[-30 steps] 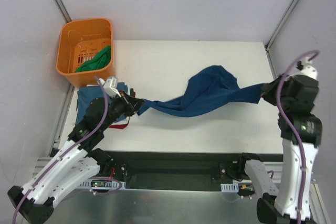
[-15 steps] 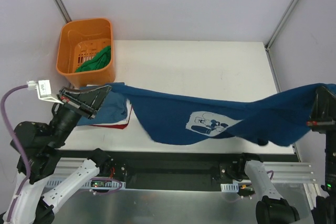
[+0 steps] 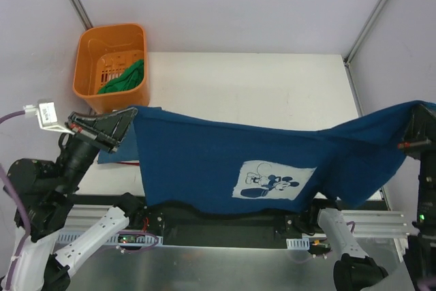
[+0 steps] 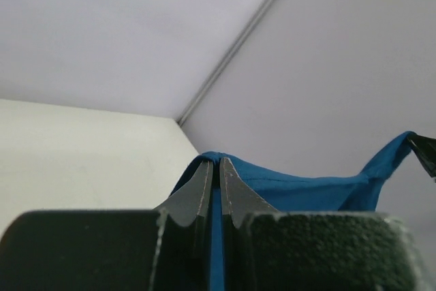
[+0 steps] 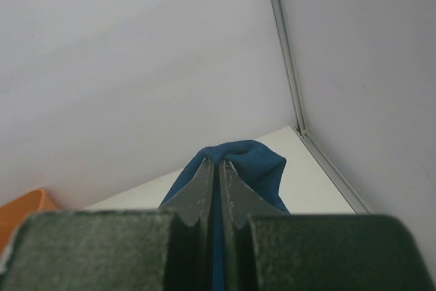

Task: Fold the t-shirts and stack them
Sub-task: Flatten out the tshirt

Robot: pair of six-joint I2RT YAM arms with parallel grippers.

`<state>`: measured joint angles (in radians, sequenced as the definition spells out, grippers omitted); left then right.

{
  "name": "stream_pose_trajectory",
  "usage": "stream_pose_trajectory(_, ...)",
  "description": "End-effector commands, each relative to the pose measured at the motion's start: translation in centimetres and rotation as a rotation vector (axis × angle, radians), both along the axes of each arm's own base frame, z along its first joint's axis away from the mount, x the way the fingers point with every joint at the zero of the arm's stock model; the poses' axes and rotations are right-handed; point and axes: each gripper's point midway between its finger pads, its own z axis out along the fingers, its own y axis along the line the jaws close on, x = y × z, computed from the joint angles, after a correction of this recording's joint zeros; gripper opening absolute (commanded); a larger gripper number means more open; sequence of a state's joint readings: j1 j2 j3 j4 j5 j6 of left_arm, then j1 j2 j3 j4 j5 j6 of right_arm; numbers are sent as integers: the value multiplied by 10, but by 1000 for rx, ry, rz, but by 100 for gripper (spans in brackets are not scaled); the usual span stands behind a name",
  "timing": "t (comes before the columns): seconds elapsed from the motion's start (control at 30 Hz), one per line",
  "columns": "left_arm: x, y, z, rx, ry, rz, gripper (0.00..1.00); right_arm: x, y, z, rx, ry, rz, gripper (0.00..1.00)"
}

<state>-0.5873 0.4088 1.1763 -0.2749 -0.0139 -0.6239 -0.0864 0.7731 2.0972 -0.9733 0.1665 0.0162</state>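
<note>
A dark blue t-shirt [image 3: 204, 161] with a pale cartoon print [image 3: 271, 180] hangs spread out in the air over the table's near edge. My left gripper [image 3: 135, 114] is shut on its left top corner and my right gripper [image 3: 411, 127] is shut on its right top corner. In the left wrist view the left gripper [image 4: 218, 161] pinches a blue hem [image 4: 300, 192]. The right wrist view shows the right gripper [image 5: 218, 161] closed on bunched blue cloth [image 5: 255, 158]. A folded teal-blue shirt [image 3: 109, 156] with a red edge [image 3: 126, 163] under it lies partly hidden at the left.
An orange basket [image 3: 109, 30] stands at the table's back left corner with a green shirt [image 3: 126, 76] inside. The white table [image 3: 259, 86] stretches behind the hanging shirt. Metal frame posts rise at the back left and back right.
Both grippers rose and pulled apart. The blue shirt went from a crumpled strip on the table to a spread sheet in the air, and has risen with its print showing.
</note>
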Motion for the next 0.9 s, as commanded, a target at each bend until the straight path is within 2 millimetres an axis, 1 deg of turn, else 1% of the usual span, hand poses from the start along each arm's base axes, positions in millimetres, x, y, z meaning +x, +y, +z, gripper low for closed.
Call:
stream_pose_trajectory(0.0, 59, -1, -19, 76, 90, 178, 0, 81, -16, -28, -27, 163, -49, 1)
stream_pose_trajectory(0.03, 71, -1, -26, 93, 118, 215, 0, 101, -16, -33, -28, 186, -35, 1)
stream_pose_trajectory(0.07, 94, 0, -40, 128, 172, 290, 0, 115, -15, -40, -28, 209, -24, 1)
stream_pose_trajectory(0.1, 108, -2, -51, 157, 204, 325, 0, 137, -13, -62, -29, 273, -3, 1)
stream_pose_trajectory(0.13, 121, -3, -59, 183, 225, 356, 0, 162, -9, -69, -32, 293, 30, 1)
stream_pose_trajectory(0.17, 145, -12, -75, 243, 258, 386, 0, 179, -9, -83, -32, 327, 41, 1)
stream_pose_trajectory(0.2, 160, -13, -85, 271, 281, 430, 0, 202, -9, -98, -30, 354, 53, 1)
stream_pose_trajectory(0.23, 174, -14, -94, 304, 301, 459, 0, 230, -10, -121, -23, 422, 60, 1)
stream_pose_trajectory(0.27, 201, -24, -113, 361, 340, 474, 0, 246, -11, -135, -21, 458, 62, 1)
stream_pose_trajectory(0.3, 215, -29, -125, 386, 366, 467, 0, 261, -12, -149, -17, 495, 65, 1)
stream_pose_trajectory(0.33, 231, -30, -136, 402, 395, 474, 0, 293, -13, -178, -9, 570, 75, 1)
stream_pose_trajectory(0.37, 263, -31, -160, 426, 449, 487, 0, 308, -14, -194, -6, 607, 79, 1)
stream_pose_trajectory(0.4, 279, -34, -174, 439, 481, 468, 0, 324, -14, -209, -3, 643, 85, 1)
stream_pose_trajectory(0.43, 294, -41, -188, 451, 507, 437, 0, 354, -16, -239, 4, 711, 90, 1)
stream_pose_trajectory(0.47, 324, -42, -217, 488, 568, 441, 0, 369, -17, -253, 6, 742, 95, 1)
stream_pose_trajectory(0.5, 338, -45, -230, 510, 591, 438, 0, 383, -17, -268, 11, 775, 97, 1)
stream_pose_trajectory(0.53, 352, -49, -243, 529, 609, 426, 0, 404, -18, -313, 26, 873, 108, 1)
stream_pose_trajectory(0.57, 376, -56, -266, 567, 641, 418, 0, 420, -18, -310, 29, 861, 113, 1)
stream_pose_trajectory(0.6, 388, -56, -278, 577, 660, 421, 0, 431, -16, -322, 36, 882, 130, 1)
stream_pose_trajectory(0.63, 399, -58, -286, 585, 669, 415, 0, 447, -16, -358, 50, 948, 138, 1)
stream_pose_trajectory(0.67, 415, -66, -303, 591, 685, 382, 0, 461, -15, -352, 53, 926, 142, 1)
stream_pose_trajectory(0.7, 423, -66, -309, 589, 695, 374, 0, 469, -15, -361, 58, 937, 148, 1)
stream_pose_trajectory(0.73, 430, -68, -316, 590, 700, 363, 0, 478, -15, -386, 68, 977, 150, 1)
stream_pose_trajectory(0.77, 441, -71, -327, 593, 710, 358, 0, 483, -16, -392, 72, 981, 146, 1)
stream_pose_trajectory(0.8, 446, -71, -334, 595, 718, 358, 0, 491, -15, -390, 72, 963, 151, 1)
stream_pose_trajectory(0.83, 450, -70, -339, 596, 725, 357, 0, 494, -15, -404, 78, 983, 154, 1)
stream_pose_trajectory(0.87, 455, -71, -347, 596, 733, 351, 0, 496, -15, -406, 79, 985, 157, 1)
